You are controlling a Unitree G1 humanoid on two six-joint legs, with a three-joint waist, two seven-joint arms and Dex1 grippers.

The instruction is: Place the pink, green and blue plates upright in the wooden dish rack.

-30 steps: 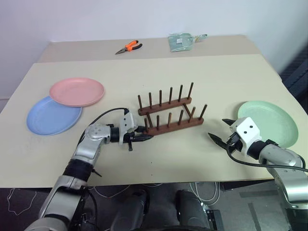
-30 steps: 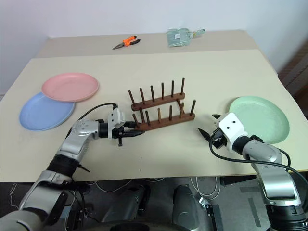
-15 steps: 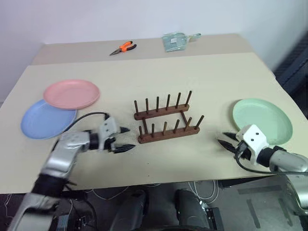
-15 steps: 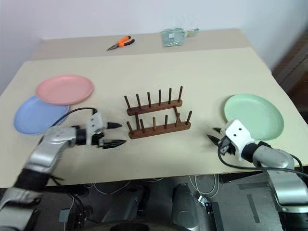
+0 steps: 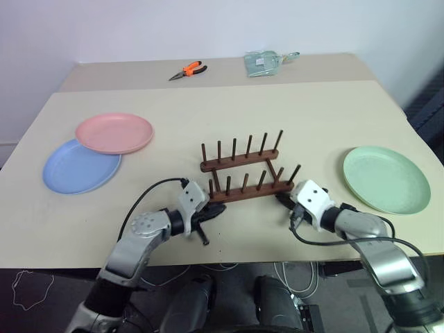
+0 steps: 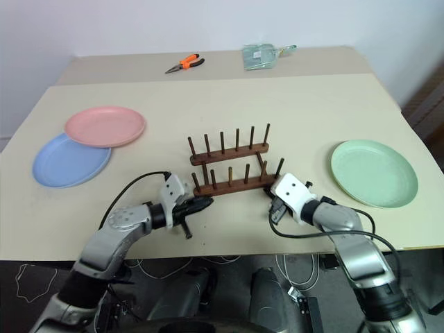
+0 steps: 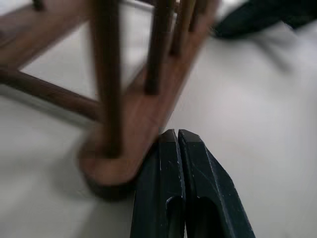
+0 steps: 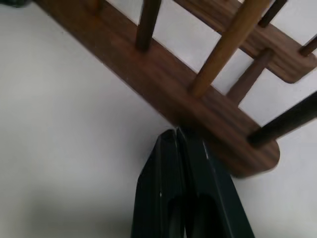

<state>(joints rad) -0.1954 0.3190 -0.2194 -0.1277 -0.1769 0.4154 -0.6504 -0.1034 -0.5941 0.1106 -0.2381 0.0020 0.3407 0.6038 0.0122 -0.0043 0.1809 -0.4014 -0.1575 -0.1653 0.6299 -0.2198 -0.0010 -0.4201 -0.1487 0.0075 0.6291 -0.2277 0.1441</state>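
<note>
- Plates lie flat, none racked: blue plate (image 5: 78, 166) and overlapping pink plate (image 5: 114, 133) far left of the wooden dish rack (image 5: 246, 173).
- Left gripper (image 7: 177, 141), clenched empty, touches the rack's near-left end; pushing could skew it.
- Right gripper (image 8: 178, 144), clenched empty, presses the near-right end; uneven shoves may tip the rack.
- Green plate (image 5: 386, 179) lies right of the rack.

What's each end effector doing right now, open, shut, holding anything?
Left end effector: shut, empty, tips against the near bar of the wooden dish rack at its left end.
Right end effector: shut, empty, tips at the same bar near its right end.
</note>
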